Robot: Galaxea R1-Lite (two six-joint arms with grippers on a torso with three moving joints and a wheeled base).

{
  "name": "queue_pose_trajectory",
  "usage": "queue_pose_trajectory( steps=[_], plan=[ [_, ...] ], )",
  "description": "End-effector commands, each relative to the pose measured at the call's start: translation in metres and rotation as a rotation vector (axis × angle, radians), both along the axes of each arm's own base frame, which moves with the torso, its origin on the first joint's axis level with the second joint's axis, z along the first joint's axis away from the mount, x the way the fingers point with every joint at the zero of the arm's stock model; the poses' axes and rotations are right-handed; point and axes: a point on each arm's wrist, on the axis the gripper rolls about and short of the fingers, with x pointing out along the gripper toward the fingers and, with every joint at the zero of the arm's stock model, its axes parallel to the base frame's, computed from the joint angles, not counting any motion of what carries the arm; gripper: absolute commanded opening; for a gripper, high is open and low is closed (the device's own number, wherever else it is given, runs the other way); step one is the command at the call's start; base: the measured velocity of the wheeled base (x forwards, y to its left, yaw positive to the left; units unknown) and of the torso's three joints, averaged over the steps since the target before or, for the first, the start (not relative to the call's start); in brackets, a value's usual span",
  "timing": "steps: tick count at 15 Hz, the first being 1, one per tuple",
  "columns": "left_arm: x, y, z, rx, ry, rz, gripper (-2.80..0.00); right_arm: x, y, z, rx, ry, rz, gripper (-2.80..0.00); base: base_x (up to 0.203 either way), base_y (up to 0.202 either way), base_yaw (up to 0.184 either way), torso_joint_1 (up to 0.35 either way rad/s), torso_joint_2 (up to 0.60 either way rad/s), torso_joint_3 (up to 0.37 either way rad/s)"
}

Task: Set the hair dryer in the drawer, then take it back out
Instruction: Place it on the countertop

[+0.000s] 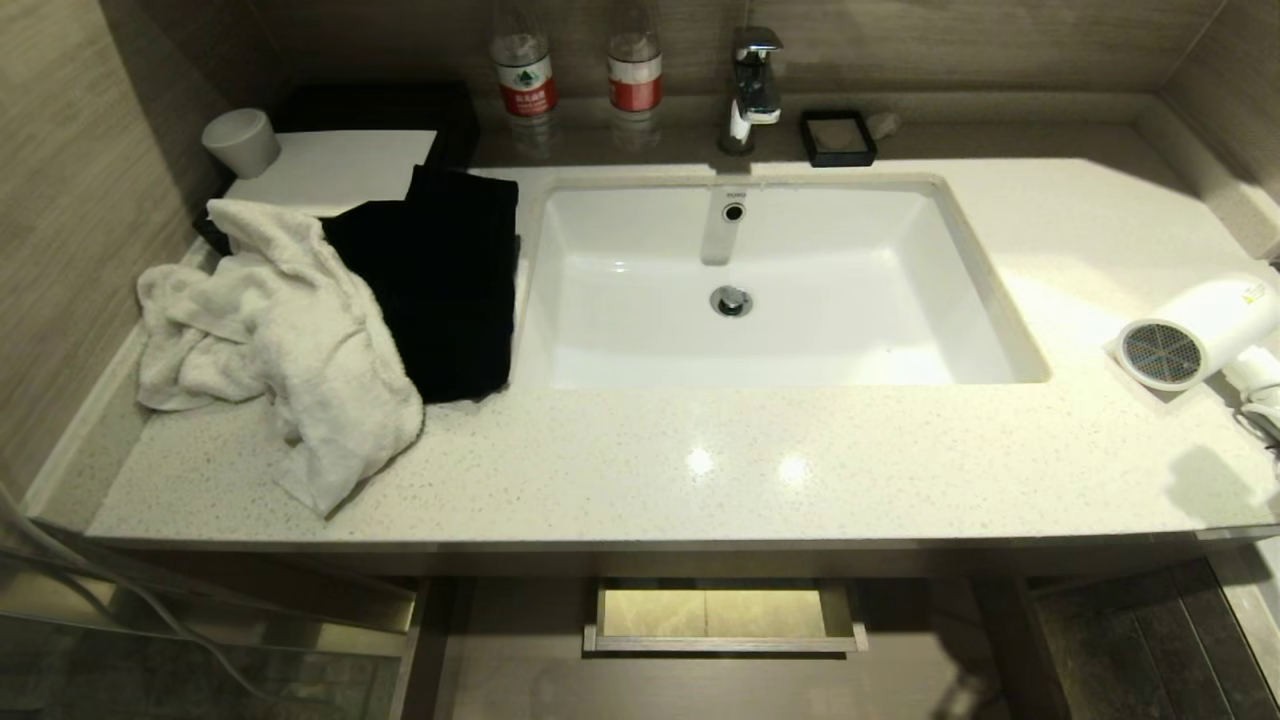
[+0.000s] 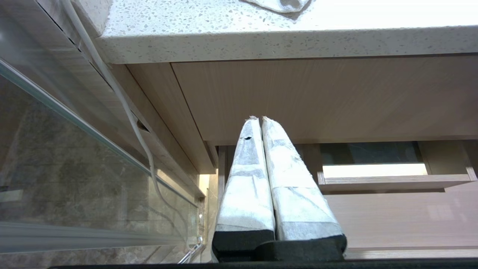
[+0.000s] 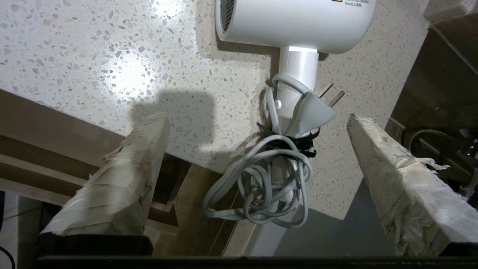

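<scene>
The hair dryer [image 1: 1195, 335] lies on its side on the counter [image 1: 700, 460], well to the right of the sink [image 1: 770, 290], its handle reaching the counter's front edge. The right gripper [image 3: 257, 123] hangs just off that edge with its two taped fingers [image 3: 123, 175] spread wide, one on either side of the handle and the bundled cord [image 3: 261, 190], touching neither.

Only the right wrist view shows the cord and the plug [image 3: 317, 108]; the head view cuts the handle off at its border and shows neither gripper. The left wrist view alone shows the left gripper [image 2: 257, 119], fingers pressed together, below the counter edge and near the drawer [image 1: 725, 615], which stands pulled out below the sink.

The dryer is white, with a short round barrel and a grey mesh grille facing the sink. A white towel [image 1: 280, 340] lies left of the sink.
</scene>
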Motion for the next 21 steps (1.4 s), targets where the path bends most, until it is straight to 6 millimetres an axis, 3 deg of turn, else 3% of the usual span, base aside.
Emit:
queue_pose_trajectory(
  steps=[1,10,11,21],
  plan=[
    [0.0,0.0,0.0,0.0,-0.002,0.002,-2.8,-0.001,-0.001,0.0,-0.004,-0.004,0.0,0.0,0.0,0.0,0.0,0.0,0.0,0.0],
    [0.0,0.0,0.0,0.0,-0.001,0.0,-2.8,-0.008,0.0,0.002,-0.005,-0.02,-0.031,0.0,0.0,0.0,0.0,0.0,0.0,0.0],
    [0.0,0.0,0.0,0.0,-0.002,0.0,-2.8,-0.01,0.0,0.003,0.01,-0.027,-0.04,-2.8,0.0,0.0,0.0,0.0,0.0,0.0],
    [0.0,0.0,0.0,0.0,-0.001,0.0,-2.8,-0.018,0.012,-0.013,0.04,0.066,0.007,-2.8,0.0,0.0,0.0,0.0,0.0,0.0]
  ],
)
